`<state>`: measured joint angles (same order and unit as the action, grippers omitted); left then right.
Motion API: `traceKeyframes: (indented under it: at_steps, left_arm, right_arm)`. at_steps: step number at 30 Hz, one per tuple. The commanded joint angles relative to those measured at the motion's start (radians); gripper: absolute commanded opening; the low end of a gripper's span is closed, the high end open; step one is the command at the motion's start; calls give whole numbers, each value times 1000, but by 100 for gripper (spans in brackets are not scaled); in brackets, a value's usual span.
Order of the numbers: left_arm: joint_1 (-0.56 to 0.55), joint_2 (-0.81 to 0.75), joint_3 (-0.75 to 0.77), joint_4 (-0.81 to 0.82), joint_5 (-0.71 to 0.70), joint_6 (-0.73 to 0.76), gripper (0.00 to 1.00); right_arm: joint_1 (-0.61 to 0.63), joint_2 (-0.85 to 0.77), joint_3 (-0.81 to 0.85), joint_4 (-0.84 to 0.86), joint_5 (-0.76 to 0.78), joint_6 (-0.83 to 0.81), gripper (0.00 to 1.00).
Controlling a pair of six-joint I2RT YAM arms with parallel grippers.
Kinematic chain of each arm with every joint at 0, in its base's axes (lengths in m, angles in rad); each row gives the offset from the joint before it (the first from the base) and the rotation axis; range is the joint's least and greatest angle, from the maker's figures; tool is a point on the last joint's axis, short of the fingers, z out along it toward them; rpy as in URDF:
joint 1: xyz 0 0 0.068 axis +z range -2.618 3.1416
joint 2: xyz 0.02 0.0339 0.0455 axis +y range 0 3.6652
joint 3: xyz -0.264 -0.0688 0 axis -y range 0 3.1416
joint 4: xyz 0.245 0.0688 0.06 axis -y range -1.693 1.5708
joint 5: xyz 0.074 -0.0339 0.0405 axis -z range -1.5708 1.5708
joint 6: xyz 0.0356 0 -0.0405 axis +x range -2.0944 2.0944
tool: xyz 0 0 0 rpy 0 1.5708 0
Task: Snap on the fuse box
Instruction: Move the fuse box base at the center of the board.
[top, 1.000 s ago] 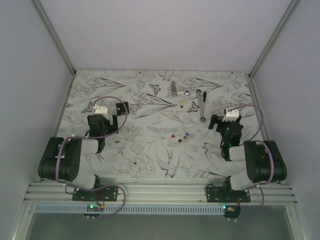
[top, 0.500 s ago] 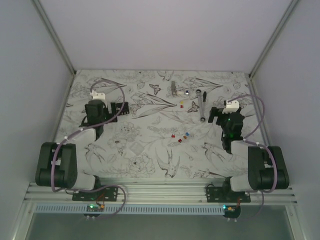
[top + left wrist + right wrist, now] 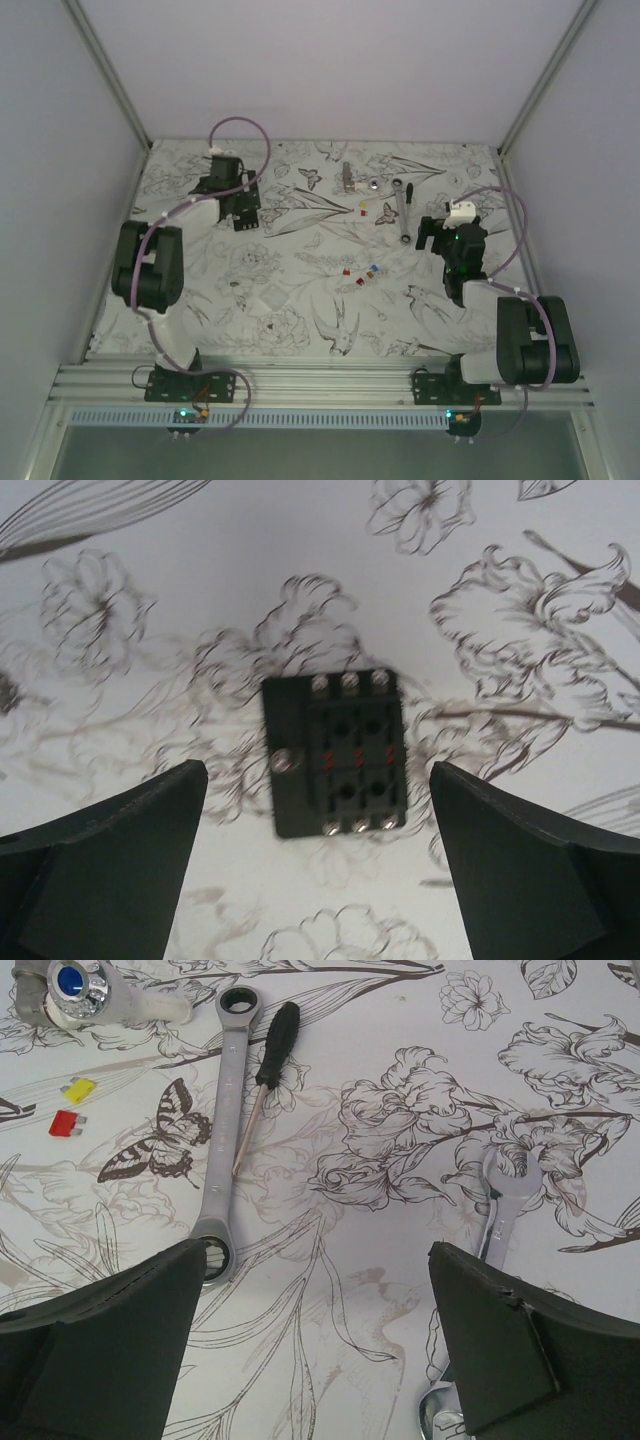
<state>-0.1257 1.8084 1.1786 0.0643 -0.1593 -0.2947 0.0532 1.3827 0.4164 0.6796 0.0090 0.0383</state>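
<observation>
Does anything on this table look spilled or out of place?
Yes: loose fuses lie scattered mid-table, plus a yellow fuse and red fuse near the wrench, all away from the fuse box.

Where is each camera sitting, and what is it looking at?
Top external: high up behind the arms, looking down on the flowery table; both whole arms show.
Left wrist: on the left arm's wrist, looking straight down at the fuse box; the open left fingers fill the bottom corners.
Right wrist: on the right arm's wrist, looking down at the ratchet wrench and screwdriver; the open right fingers show.
Shared: the top view also shows the fuse box and the ratchet wrench.
</observation>
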Motion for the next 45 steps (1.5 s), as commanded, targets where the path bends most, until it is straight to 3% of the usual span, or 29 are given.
traceKeyframes:
  at_steps: [1,9,22,34,41,45]
  left_arm:
    - [-57,126,166,-163,-112,-8,98]
    - [-72,235,231,-193,-115,-66,87]
    - [-150,262,252,-236,-65,-71,55]
    - [-409,157,144,-339,-129,-237,56]
    - [-549,140,96,-404,-207,-394,57]
    - [-601,128,85,-410,-233,-450,67]
  right_arm:
    - [9,4,41,-22,-3,9,100]
    - [8,9,50,-35,-4,10,99]
    - [8,-29,42,-53,-45,33,100]
    - [59,-323,44,-335,-95,131,100]
    - [137,-402,33,-449,-167,204,100]
    - [216,-403,44,-498,-152,211,100]
